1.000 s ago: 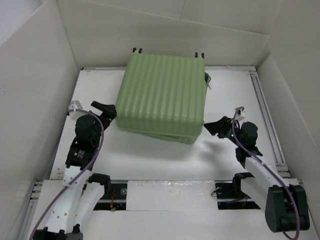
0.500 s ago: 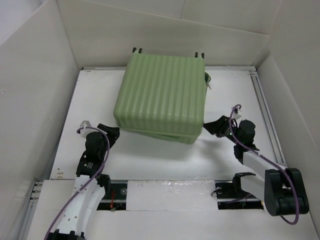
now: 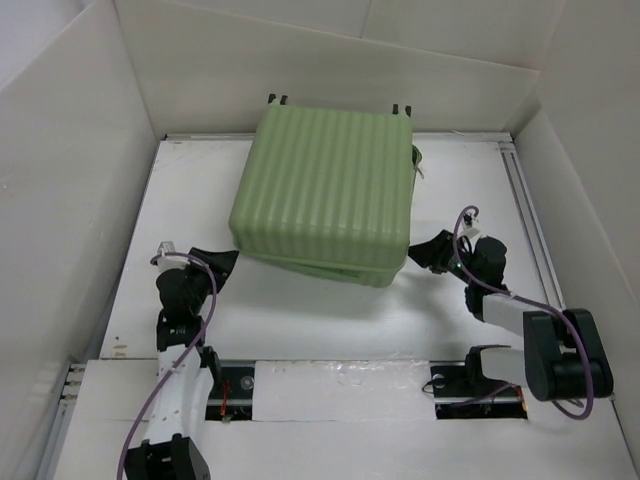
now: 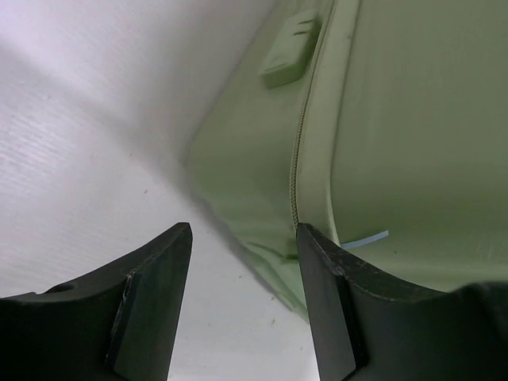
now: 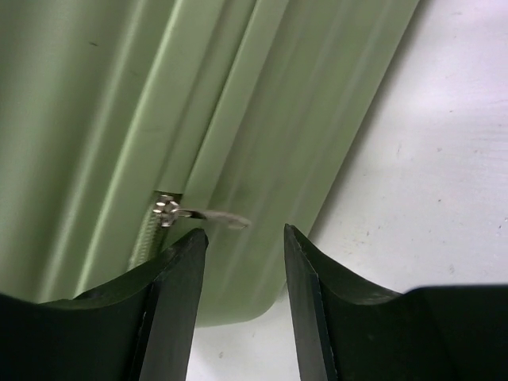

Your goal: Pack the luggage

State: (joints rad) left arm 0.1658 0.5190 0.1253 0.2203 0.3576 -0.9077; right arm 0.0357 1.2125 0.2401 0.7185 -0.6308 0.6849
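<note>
White panel walls [image 3: 60,180] around a white worktop [image 3: 320,310], pale green luggage [image 3: 325,190] lying flat at its far middle, left end effector [image 3: 222,262] near the front left corner, parted and empty, right end effector [image 3: 422,253] at the front right corner, parted, holding nothing, zipper pull [image 5: 171,210] just beyond its fingers.

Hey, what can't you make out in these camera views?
Inside of the luggage: top view, its ribbed top half covers it.
Zipper: right wrist view shows one short stretch, the rest cut off.
Pale blue strip at the seam: left wrist view, too little shows to identify.
Small thing beside the luggage's right side: top view, too small.
</note>
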